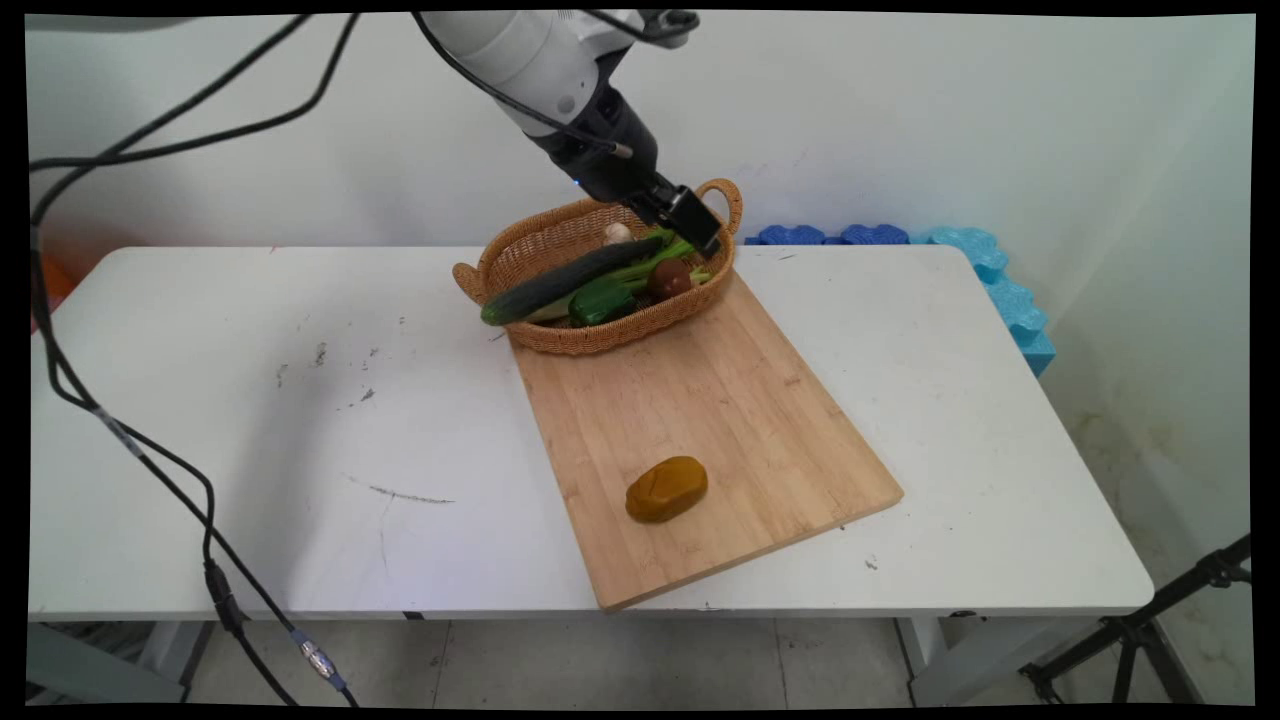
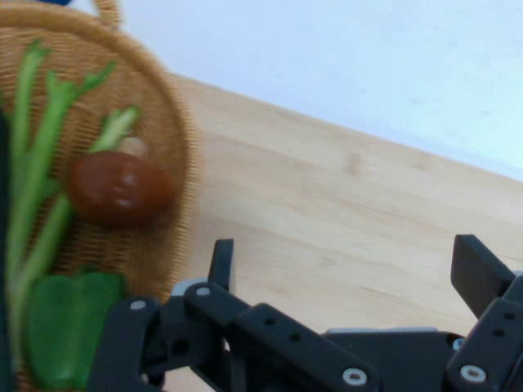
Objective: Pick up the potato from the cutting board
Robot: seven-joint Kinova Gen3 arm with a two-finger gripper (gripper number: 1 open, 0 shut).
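gripper: the black gripper [image 1: 700, 225] is hanging in the upper middle of the frame, over the right end of a wicker basket [image 1: 520, 240] and just below the basket's far handle. It's tilting down and to the right.

fingers: the fingers [image 2: 222, 261] are standing spread wide in the hand view, with nothing between them, just bare wood showing in the gap. It isn't gripping anything, and as far as I can see it isn't touching anything either.

nearest stuff: closest to it is a brown rounded thing [image 1: 671, 277], shiny, could be a mushroom cap, can't say for sure. That's lying in the basket's right end, right up against some light green stalks [image 1: 650, 262].

rest of the basket: a long dark cucumber [image 1: 560, 282] is poking over the left rim, a green pepper [image 1: 600, 300] is sitting near the front, and a small pale thing [image 1: 617, 233] is tucked in at the back.

board: a wooden cutting board [image 1: 720, 400] is running from the basket down toward the lower middle of the frame, and the basket seems to be overlapping its top end.

potato: a potato [image 1: 666, 489] is sitting alone low on the board, well away from the gripper.

around it: a white table [image 1: 250, 400], black cables [image 1: 150, 460] looping down the left side, blue foam blocks [image 1: 1000, 280] at the upper right.
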